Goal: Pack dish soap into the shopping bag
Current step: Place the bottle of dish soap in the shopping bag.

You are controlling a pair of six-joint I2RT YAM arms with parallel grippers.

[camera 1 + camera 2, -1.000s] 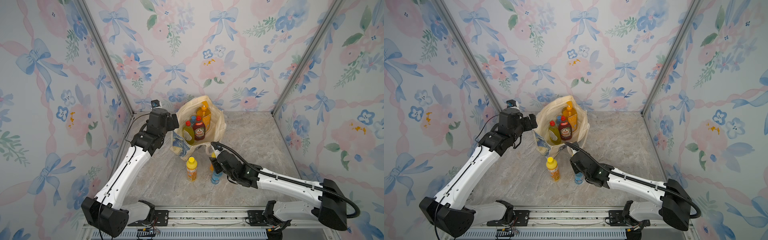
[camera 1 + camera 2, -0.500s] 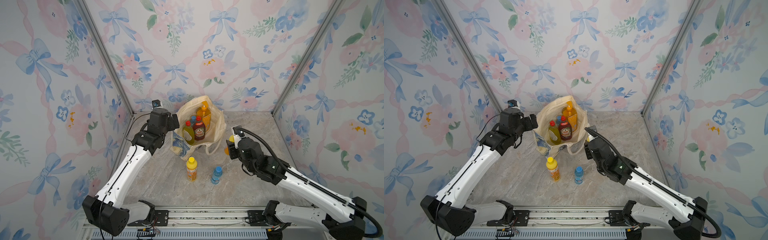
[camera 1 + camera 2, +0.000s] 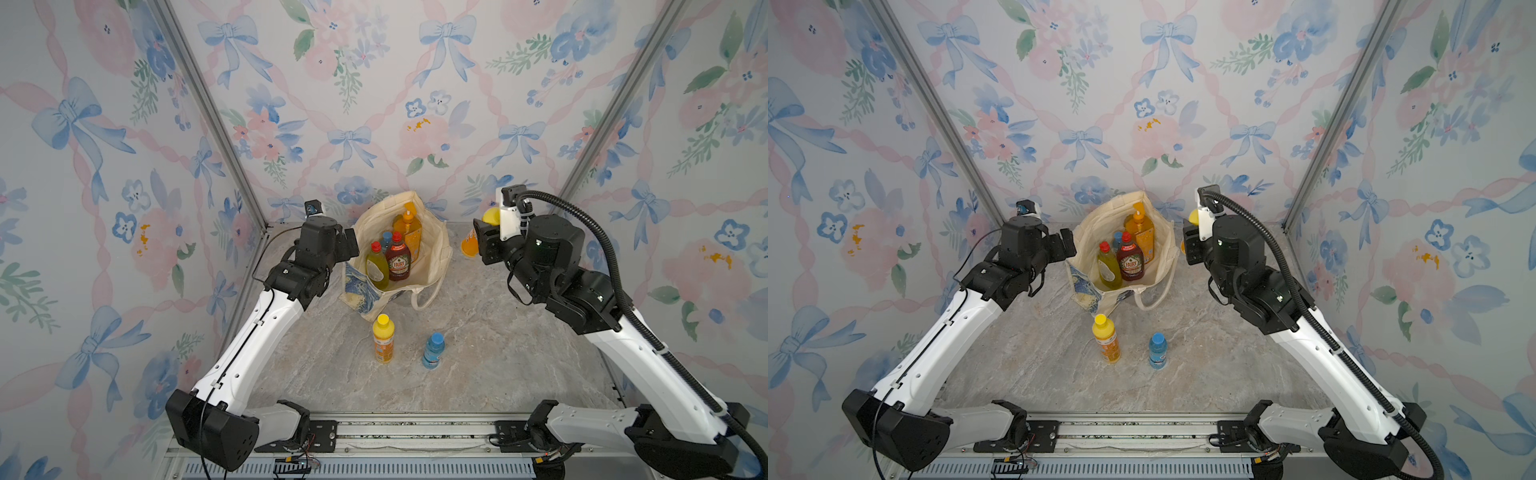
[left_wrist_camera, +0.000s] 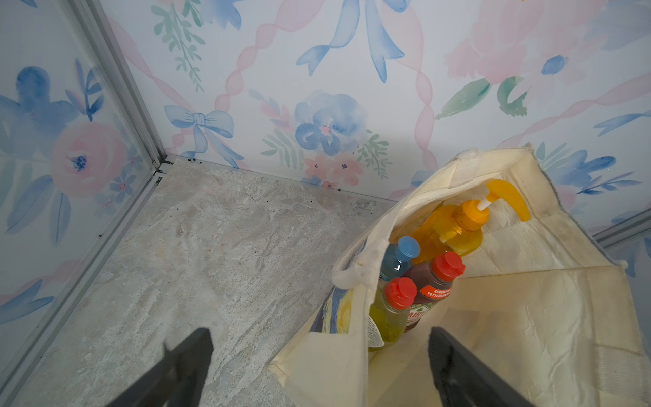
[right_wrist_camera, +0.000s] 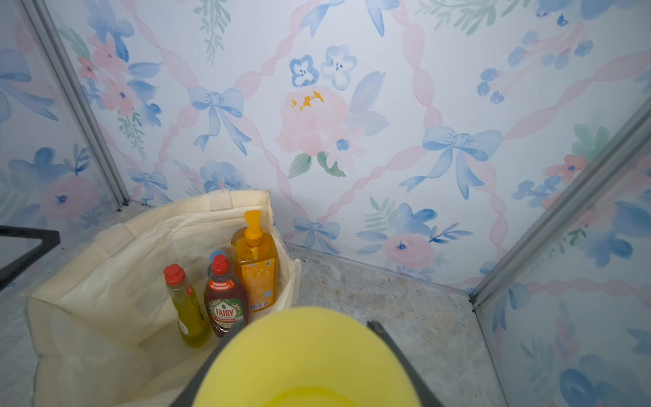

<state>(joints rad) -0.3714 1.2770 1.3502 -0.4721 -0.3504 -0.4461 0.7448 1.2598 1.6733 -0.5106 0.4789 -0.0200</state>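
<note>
Right gripper (image 3: pixel 484 243): clamped on orange yellow-capped bottle (image 3: pixel 467 248), aloft beside shopping bag (image 3: pixel 436 257). Left gripper (image 3: pixel 349 247): spread wide, empty. Packed: four bottles (image 3: pixel 398 262). Unpacked on worktop (image 3: pixel 498 353): second orange bottle (image 3: pixel 382 338), blue bottle (image 3: pixel 433 351).

tote (image 3: pixel 434 249) upright | four bottles (image 3: pixel 398 259) inside | orange bottle (image 3: pixel 468 246) aloft | two bottles (image 3: pixel 382 338) outside

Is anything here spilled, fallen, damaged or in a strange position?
Nothing is spilled or fallen. Only the shopping bag looks untidy: its printed side sags and creases near the table. The bottles inside it stand upright, as do the yellow-capped bottle and the blue bottle outside. The right gripper holds an orange bottle.
</note>
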